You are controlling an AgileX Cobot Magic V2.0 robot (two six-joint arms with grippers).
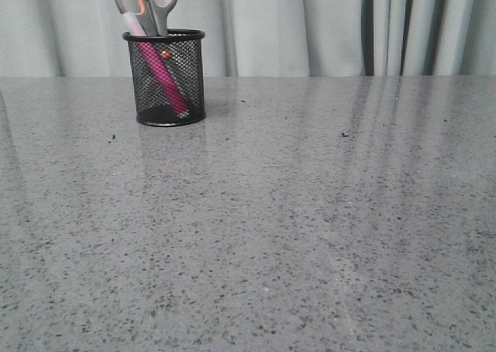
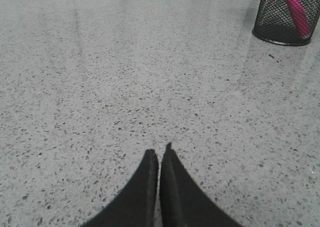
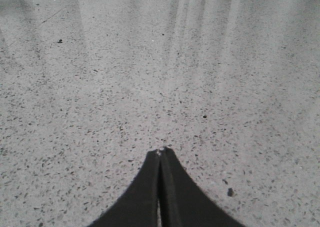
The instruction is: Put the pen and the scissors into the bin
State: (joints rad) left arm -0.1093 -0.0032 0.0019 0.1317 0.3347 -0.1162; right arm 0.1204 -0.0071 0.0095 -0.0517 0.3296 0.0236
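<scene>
The bin (image 1: 164, 78) stands upright on the grey speckled desk (image 1: 310, 212), far back on the robot's left side, close to the pale curtain (image 1: 310, 26) that hangs behind the desk's far edge. Both task things are inside it. The pen (image 1: 161, 77) leans at a slant within the mesh, its pale end poking above the rim on the left and its pink body running down toward the base on the right. The scissors (image 1: 147, 3) stand blades down in the same bin, the 2 grey handles with orange-lined loops rising well above the rim; the orange pivot screw shows through the mesh just below the rim, touching or just beside the pen.

In the left wrist view, the left gripper (image 2: 160, 154) is closed with nothing between its 2 dark fingers, which meet almost tip to tip with only a thin slit between them. It sits low over bare desk, well apart from the bin, whose lower half and pink pen show at the edge of that view.

In the right wrist view, the right gripper (image 3: 161, 152) is likewise closed and empty, its fingers pressed together above the speckled surface. A few dark specks lie on the desk near it.
</scene>
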